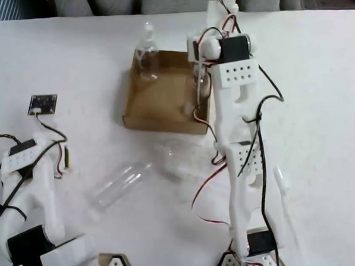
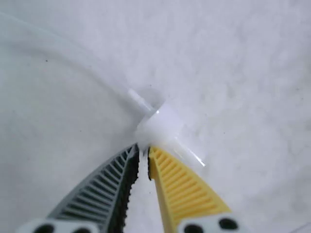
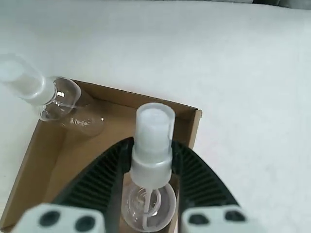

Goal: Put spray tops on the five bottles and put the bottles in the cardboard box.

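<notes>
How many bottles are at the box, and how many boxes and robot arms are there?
Bottles at the box: 2, a standing bottle and a held bottle in the right hand.
Cardboard box: 1.
Robot arms: 2, left arm and right arm.
Total: 5.

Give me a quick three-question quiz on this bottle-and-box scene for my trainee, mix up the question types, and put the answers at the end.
1. True or false: the bottle in the right gripper already wears its spray top.
2. The left gripper is shut on: A a bottle; B a loose spray top; C a box wall.
3. Apart from that held bottle, how many bottles stand in the cardboard box?
Key: 1 true; 2 B; 3 one, the capped bottle in a corner.
</notes>
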Action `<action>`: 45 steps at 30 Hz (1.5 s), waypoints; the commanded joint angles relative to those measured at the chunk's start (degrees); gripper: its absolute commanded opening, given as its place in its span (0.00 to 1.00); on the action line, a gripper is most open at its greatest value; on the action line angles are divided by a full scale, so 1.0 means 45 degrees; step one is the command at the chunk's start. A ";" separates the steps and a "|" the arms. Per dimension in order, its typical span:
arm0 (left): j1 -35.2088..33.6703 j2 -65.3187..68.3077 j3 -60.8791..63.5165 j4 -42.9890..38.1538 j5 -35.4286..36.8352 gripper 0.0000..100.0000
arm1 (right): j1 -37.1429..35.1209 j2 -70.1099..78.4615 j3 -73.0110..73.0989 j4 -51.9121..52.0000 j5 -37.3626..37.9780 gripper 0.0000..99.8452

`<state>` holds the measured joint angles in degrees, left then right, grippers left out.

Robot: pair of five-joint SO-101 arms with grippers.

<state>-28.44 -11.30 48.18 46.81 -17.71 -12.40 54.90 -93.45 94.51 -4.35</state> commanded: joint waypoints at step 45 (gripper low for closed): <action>0.0107 -0.0440 -0.0039 -0.0313 -0.0137 0.06 | -0.0381 -0.5988 0.6584 0.1436 -0.0625 0.02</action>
<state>-28.44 -11.30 48.18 46.81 -17.71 -12.75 31.69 -63.82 98.81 -6.55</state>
